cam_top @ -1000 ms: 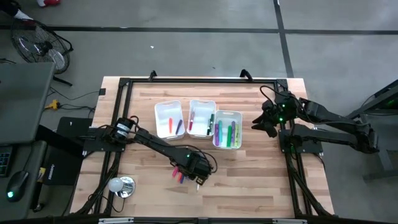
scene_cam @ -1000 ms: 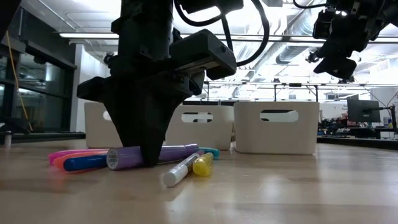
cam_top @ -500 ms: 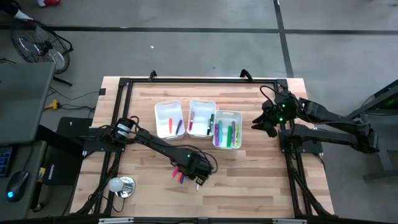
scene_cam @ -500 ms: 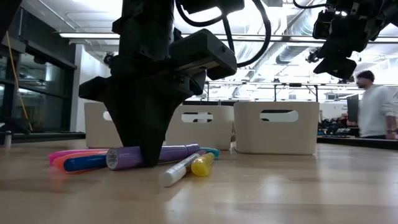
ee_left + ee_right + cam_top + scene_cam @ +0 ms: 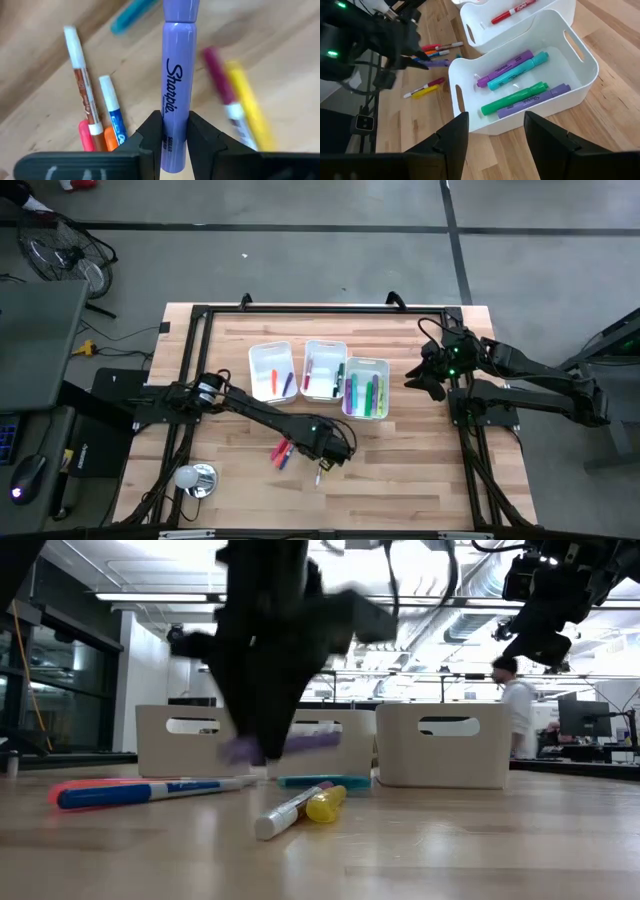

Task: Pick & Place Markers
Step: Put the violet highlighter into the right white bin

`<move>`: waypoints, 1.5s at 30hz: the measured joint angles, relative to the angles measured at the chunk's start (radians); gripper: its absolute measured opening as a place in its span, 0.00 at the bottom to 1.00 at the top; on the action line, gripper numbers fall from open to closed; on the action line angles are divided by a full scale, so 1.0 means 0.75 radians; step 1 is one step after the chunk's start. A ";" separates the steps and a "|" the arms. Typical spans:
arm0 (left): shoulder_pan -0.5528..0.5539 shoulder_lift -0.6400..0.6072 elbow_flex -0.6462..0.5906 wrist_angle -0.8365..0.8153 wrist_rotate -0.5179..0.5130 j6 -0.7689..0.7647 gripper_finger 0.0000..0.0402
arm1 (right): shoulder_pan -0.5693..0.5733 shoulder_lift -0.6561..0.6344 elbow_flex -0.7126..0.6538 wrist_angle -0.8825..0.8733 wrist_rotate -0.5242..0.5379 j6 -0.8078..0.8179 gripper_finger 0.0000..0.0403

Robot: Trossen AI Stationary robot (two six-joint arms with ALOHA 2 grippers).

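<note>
My left gripper (image 5: 335,444) hangs over the table's near middle, shut on a purple Sharpie marker (image 5: 178,70) that shows blurred in the low view (image 5: 285,745). Loose markers lie flat on the wood below it: orange (image 5: 81,92), blue (image 5: 113,114), teal (image 5: 131,15), magenta (image 5: 217,74) and yellow (image 5: 248,111). The blue one (image 5: 150,790) and the yellow one (image 5: 325,803) also show low down. My right gripper (image 5: 425,380) hovers open to the right of the three white bins, with its fingers apart (image 5: 495,140). My left gripper pinches the purple marker between its two fingers (image 5: 151,135) on the barrel near its rear end (image 5: 176,117), below the printed name. The fingers come from above and lie across the marker. The marker is lifted clear of the table and sits about level.
Three white bins (image 5: 272,372) (image 5: 325,368) (image 5: 366,388) stand in a row at the table's middle, each holding markers. The right one (image 5: 580,65) holds green, purple and teal pens. A round silver object (image 5: 195,477) sits near the near left corner. A person (image 5: 518,715) walks in the room behind.
My left gripper has risen from the table and shifted a little toward the right edge, staying shut on the purple marker. The marker lay among the loose pens and is now lifted clear, so the blue pen behind it shows at full length. My right arm has kept still.
</note>
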 joint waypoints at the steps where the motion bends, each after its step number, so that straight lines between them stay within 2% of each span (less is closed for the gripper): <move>1: -0.001 0.000 0.039 -0.023 -0.019 0.006 0.15 | 0.000 0.000 0.000 0.010 -0.012 -0.004 0.45; 5: 0.001 -0.004 0.161 -0.055 -0.098 0.030 0.15 | 0.000 0.000 0.000 0.064 -0.091 0.000 0.45; 14: 0.016 -0.004 0.321 -0.035 -0.251 0.064 0.15 | 0.000 0.000 0.000 0.173 -0.283 -0.009 0.45; 20: 0.053 -0.007 0.443 0.141 -0.383 0.232 0.15 | 0.000 0.000 0.000 0.285 -0.422 -0.006 0.45; 24: 0.089 -0.008 0.476 0.290 -0.452 0.324 0.15 | 0.000 0.000 0.000 0.334 -0.458 -0.009 0.45; 33: 0.192 -0.008 0.514 0.633 -0.462 0.536 0.15 | 0.000 0.000 0.000 0.420 -0.458 0.002 0.45; 45: 0.253 -0.008 0.514 0.801 -0.405 0.659 0.15 | 0.000 0.001 0.000 0.654 -0.466 0.099 0.45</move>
